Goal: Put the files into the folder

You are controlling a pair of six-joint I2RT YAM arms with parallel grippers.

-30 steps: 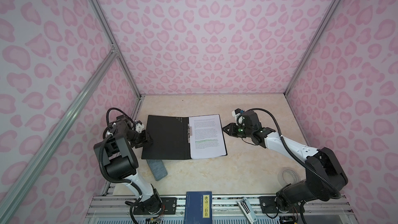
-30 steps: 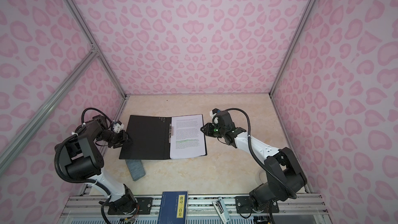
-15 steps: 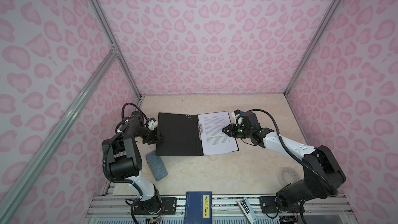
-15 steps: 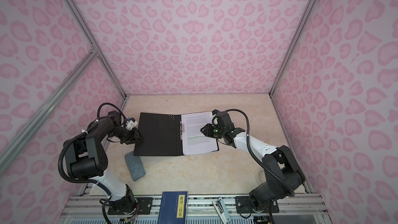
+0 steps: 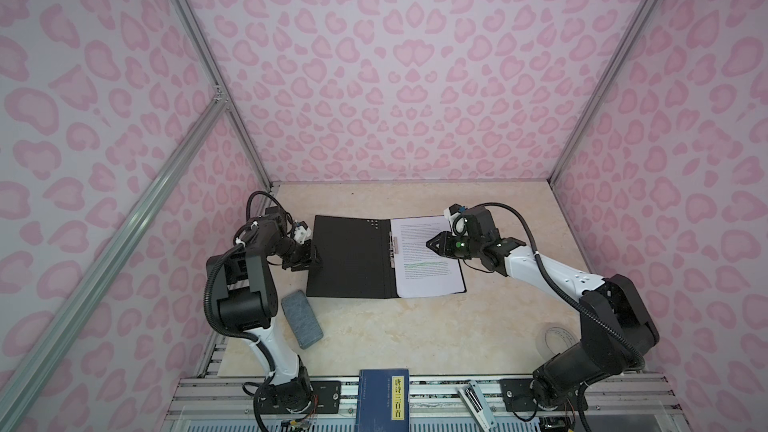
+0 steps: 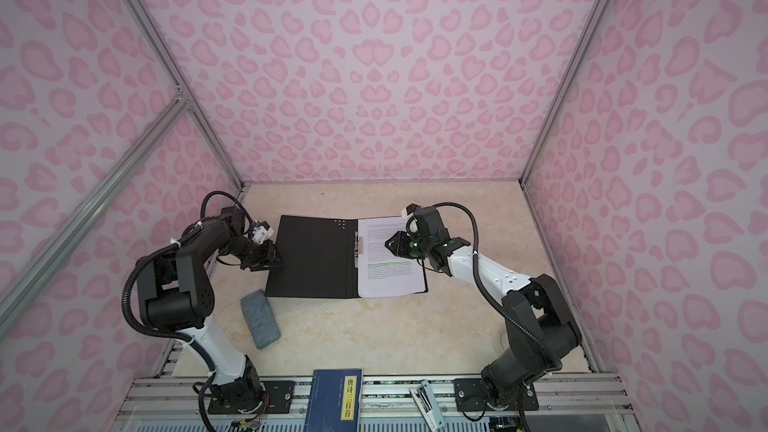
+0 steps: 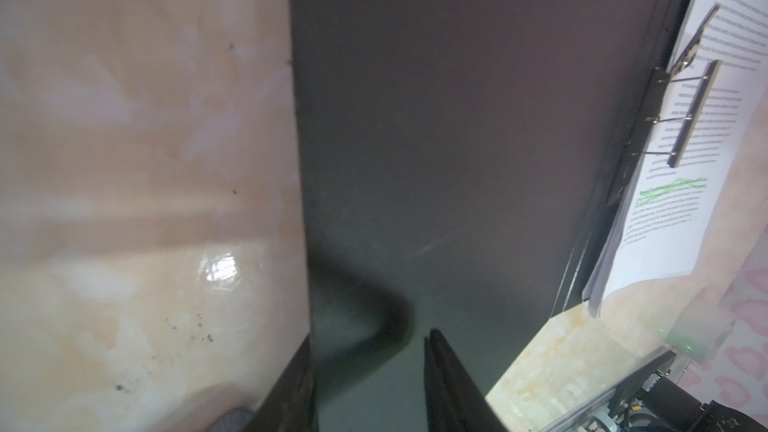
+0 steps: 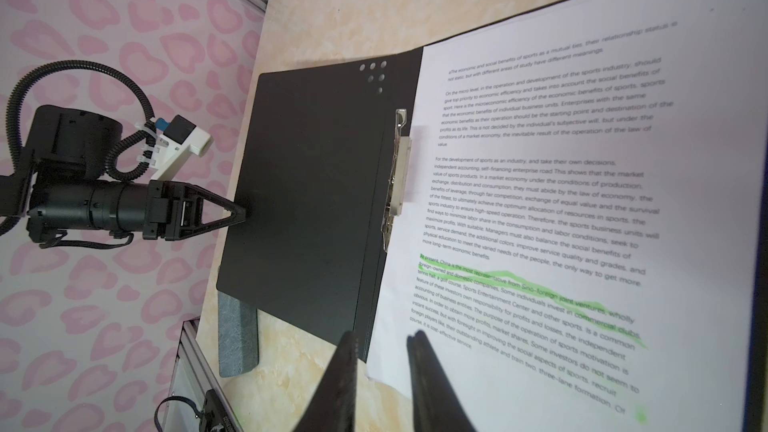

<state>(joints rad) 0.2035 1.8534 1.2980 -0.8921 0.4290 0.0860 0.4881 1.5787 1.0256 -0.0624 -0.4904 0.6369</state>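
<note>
On the counter (image 5: pixel 415 338) the largest item we record is the folder (image 5: pixel 349 259), lying open and flat with its black inside facing up in both top views (image 6: pixel 311 259). The files (image 5: pixel 428 280) rest on its right half and cover nearly all of it. The top sheet is printed, with green-highlighted lines partway down (image 8: pixel 532 297). In the left wrist view more than one sheet edge shows at a corner of the stack (image 7: pixel 598 284).

A dark blue book (image 5: pixel 384 401) sits at the front rail, well apart from the folder. A gray pad (image 5: pixel 302 317) lies just beside the folder's near left corner. We cannot tell whether they touch.

The left gripper (image 5: pixel 315 261) is at the folder's left edge. Its jaws stand partly apart (image 7: pixel 369 336), one finger along the cover's edge and the other over the black cover. We see nothing clamped between them.

The right gripper (image 5: pixel 430 244) is over the top sheet. Its jaws are narrowly parted and hold nothing (image 8: pixel 382 336). The tips do not touch the paper.

The metal clip (image 8: pixel 397 184) sits by the spine, its bar over the sheets' left margin.
</note>
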